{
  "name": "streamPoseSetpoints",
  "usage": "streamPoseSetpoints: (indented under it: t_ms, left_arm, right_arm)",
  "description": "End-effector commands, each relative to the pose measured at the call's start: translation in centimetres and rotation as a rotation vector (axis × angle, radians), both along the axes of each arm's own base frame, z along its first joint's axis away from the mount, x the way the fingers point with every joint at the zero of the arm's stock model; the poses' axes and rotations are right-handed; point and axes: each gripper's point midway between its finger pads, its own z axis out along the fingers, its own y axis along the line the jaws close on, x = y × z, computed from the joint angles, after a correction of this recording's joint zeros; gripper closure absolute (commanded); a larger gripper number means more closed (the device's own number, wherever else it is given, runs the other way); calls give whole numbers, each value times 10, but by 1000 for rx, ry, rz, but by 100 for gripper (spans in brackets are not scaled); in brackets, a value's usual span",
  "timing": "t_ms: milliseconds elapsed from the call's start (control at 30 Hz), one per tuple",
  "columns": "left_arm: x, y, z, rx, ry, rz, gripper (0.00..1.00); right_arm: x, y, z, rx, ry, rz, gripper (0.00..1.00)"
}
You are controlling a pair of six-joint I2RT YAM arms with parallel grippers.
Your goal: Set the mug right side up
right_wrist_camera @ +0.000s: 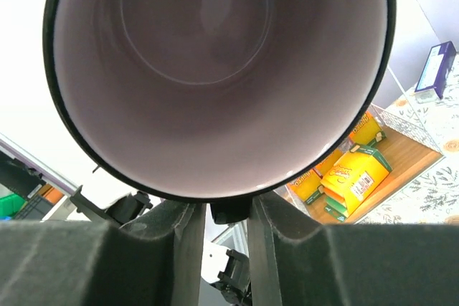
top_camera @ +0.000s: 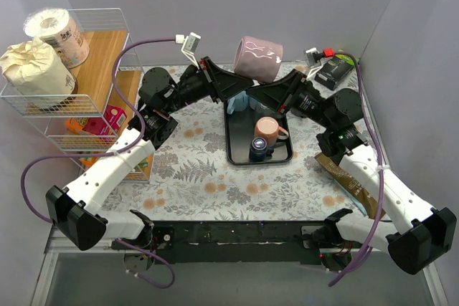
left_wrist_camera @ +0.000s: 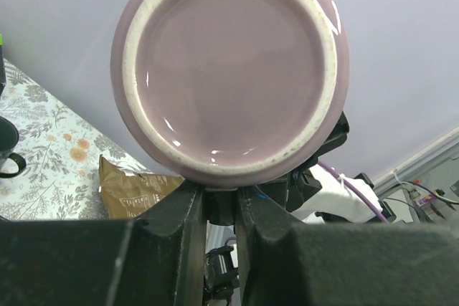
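Observation:
A mauve mug (top_camera: 257, 59) with white scribbles is held in the air on its side, above the far end of the black tray (top_camera: 237, 154). Its base faces the left wrist camera (left_wrist_camera: 229, 69) and its open mouth faces the right wrist camera (right_wrist_camera: 215, 69). My left gripper (top_camera: 240, 91) and right gripper (top_camera: 262, 94) meet beneath it from opposite sides. In the left wrist view the left gripper (left_wrist_camera: 219, 209) is closed on the dark handle under the mug. In the right wrist view the right gripper (right_wrist_camera: 228, 213) is still closing around that handle.
On the tray stand a pink mug (top_camera: 267, 131) and a dark blue cup (top_camera: 259, 150). A wire rack (top_camera: 107, 41) with toilet rolls (top_camera: 32, 66) and snack boxes stands at the left. A brown packet (top_camera: 351, 177) lies at the right and a black box (top_camera: 333, 71) at the back right.

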Motion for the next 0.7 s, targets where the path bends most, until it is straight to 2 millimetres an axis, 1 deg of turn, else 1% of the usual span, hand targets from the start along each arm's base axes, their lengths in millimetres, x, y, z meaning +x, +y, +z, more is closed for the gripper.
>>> streamPoseSetpoints:
  t_ms: [0, 33, 133, 367, 400, 467, 500, 533, 633, 667]
  left_arm:
    - [-37, 15, 41, -79, -151, -60, 100]
    - [-38, 15, 40, -78, -155, -67, 100]
    - [-40, 13, 37, -71, -155, -86, 100]
    - [-39, 11, 30, -59, -139, -91, 100]
    - [-37, 11, 28, -55, -135, -89, 99]
    - [-36, 10, 25, -49, -125, -86, 95]
    - [-36, 10, 23, -47, -123, -88, 96]
    - [-36, 10, 23, -49, -125, -83, 100]
    - [-35, 12, 23, -54, -129, -74, 100]
    - [-35, 13, 23, -60, -126, -63, 100]
  right_arm:
    - [-2, -8, 30, 83, -83, -41, 82]
    - [-4, -8, 31, 87, -84, -39, 88]
    - [-4, -8, 33, 96, -80, -34, 99]
    - [-6, -12, 35, 121, -82, -42, 99]
    - [-7, -13, 35, 124, -82, -46, 99]
    - [-6, -14, 35, 125, -75, -52, 99]
    - [-6, -14, 36, 128, -74, -54, 99]
    - [-6, -15, 36, 129, -70, -60, 99]
    - [-7, -16, 36, 136, -77, -63, 99]
    - [-7, -17, 35, 138, -76, -66, 97]
